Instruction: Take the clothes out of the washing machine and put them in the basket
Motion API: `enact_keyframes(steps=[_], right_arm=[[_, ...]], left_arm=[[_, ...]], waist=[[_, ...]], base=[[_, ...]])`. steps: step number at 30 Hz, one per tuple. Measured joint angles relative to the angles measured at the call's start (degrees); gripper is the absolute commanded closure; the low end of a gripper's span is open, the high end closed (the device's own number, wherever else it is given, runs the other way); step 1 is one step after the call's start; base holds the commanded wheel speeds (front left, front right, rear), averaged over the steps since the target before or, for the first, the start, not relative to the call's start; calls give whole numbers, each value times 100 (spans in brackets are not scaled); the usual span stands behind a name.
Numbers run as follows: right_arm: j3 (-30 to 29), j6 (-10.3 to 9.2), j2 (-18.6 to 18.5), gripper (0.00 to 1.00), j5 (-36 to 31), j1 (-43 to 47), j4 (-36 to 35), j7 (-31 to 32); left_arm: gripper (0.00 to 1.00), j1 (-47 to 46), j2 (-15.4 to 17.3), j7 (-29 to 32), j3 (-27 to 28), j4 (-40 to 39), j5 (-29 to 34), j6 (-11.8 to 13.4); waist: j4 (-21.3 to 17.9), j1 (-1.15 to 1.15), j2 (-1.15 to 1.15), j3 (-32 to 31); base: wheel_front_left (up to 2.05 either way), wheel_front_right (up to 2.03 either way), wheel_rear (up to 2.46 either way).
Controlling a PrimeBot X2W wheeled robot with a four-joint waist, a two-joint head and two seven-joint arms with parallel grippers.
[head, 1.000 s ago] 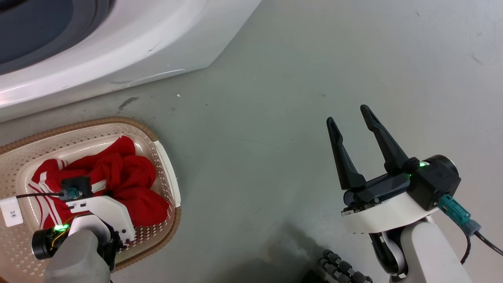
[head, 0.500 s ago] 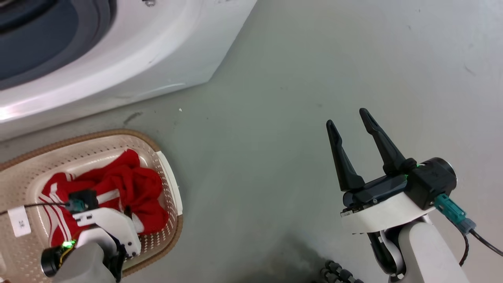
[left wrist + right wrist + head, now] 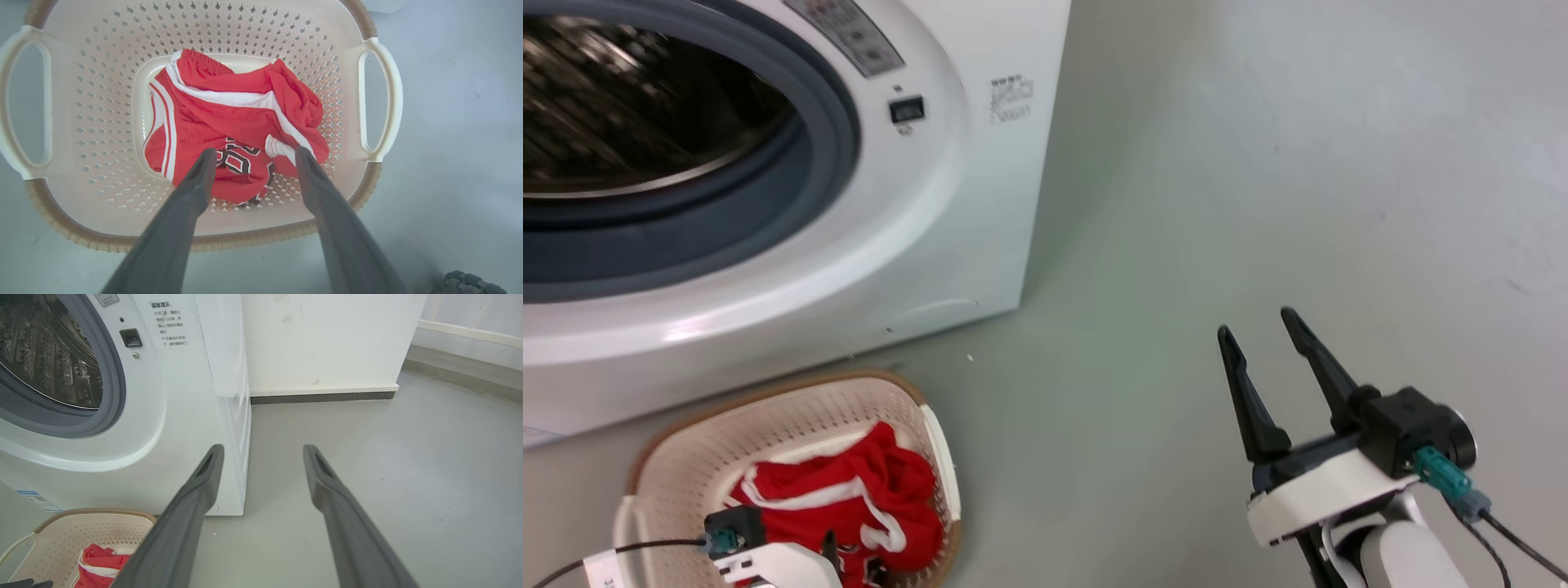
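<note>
We saw the red clothes (image 3: 229, 122) bunched in the basket (image 3: 102, 102), its long axis running handle to handle across the left wrist view, just before the washing machine (image 3: 980, 204). The left gripper (image 3: 256, 154) and right gripper (image 3: 263, 451) both held their jaws apart.

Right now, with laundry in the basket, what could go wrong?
The left jaws hang open over the clothes; closing or dipping could snag fabric and drag it out. The basket sits close to the washing machine, so a swinging arm might knock it. Part of the drum is out of sight; something may remain.
</note>
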Motion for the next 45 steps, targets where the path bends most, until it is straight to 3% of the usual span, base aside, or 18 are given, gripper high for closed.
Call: enact_keyframes(steps=[9, 25, 35, 45], right_arm=[[-167, -1, -2, 0, -196, 526, -175, 327], [-504, -1, -1, 0, -328, 771, -431, 566], [-772, -1, -2, 0, -402, 858, -504, 621], [-965, -1, -2, 0, -412, 1063, -533, 637]], left_arm=[[0, 340, -165, -199, -29, -389, 88, 38], [0, 1079, -394, -215, 489, -4020, 1106, 337], [0, 1577, -557, -215, 521, -6081, 1880, 345], [0, 2057, -482, -215, 382, -6625, 2316, 441]], waist=[[544, -1, 0, -935], [1595, 0, 0, -1581], [1821, 2, 0, -1837], [1864, 1, 0, -2069]], base=[[0, 0, 0], [0, 0, 0], [0, 0, 0], [0, 0, 0]])
